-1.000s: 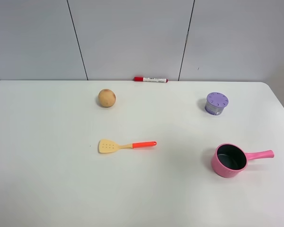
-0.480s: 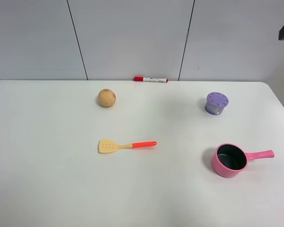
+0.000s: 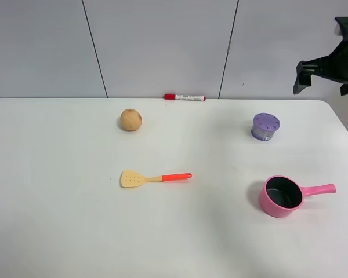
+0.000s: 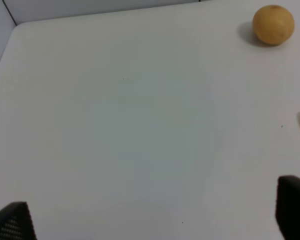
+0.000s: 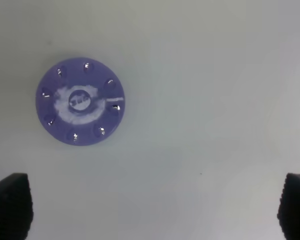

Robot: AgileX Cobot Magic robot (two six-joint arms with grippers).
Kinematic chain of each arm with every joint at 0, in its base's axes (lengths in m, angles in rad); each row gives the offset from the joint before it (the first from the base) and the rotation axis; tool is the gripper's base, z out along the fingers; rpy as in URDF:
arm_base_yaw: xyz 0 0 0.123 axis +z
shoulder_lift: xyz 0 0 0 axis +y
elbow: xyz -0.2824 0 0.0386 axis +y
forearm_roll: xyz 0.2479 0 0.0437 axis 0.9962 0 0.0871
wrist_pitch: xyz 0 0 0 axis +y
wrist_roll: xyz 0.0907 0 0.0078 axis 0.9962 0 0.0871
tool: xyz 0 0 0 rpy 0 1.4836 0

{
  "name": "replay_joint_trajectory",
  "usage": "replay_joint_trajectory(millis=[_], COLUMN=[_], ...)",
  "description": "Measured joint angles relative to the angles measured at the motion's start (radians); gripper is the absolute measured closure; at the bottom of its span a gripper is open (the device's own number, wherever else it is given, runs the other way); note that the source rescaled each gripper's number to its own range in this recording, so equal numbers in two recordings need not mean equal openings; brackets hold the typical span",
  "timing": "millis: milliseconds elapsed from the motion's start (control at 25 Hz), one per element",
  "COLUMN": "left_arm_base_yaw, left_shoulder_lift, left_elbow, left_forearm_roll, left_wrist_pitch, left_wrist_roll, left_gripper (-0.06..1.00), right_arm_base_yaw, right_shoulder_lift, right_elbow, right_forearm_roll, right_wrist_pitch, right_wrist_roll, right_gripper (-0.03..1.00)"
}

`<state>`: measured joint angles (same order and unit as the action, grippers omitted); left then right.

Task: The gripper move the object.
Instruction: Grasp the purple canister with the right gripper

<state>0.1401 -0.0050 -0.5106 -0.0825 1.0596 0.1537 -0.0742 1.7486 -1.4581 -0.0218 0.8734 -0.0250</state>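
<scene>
Purple container (image 5: 80,108) looks light and rigid, maybe slick, so pinch its sides under the lid. Right gripper (image 5: 155,210) has its fingers (image 5: 10,205) spread wide, empty.

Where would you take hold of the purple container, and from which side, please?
Grip the round side wall, coming straight down from above with the fingers straddling the dotted lid. The purple container stands upright, squat and cylindrical, with nothing close beside it. The right gripper hangs above it, open, but off centre.
</scene>
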Motion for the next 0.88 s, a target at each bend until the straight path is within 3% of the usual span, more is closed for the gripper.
replay_joint_trajectory(millis=[440, 880], left_arm_base_yaw=[0.0, 0.0], left_shoulder_lift=[0.0, 0.0], left_elbow=[0.0, 0.0], left_forearm_roll=[0.0, 0.0], left_wrist_pitch=[0.0, 0.0], left_wrist_roll=[0.0, 0.0], left_gripper=[-0.06, -0.06], right_arm_base_yaw=[0.0, 0.0], right_shoulder_lift=[0.158, 0.256], right_elbow=[-0.004, -0.004], right_forearm_roll=[0.171, 0.178], right_wrist_pitch=[-0.132, -0.167], right_wrist_roll=[-0.176, -0.213], right_gripper=[-0.01, 0.02])
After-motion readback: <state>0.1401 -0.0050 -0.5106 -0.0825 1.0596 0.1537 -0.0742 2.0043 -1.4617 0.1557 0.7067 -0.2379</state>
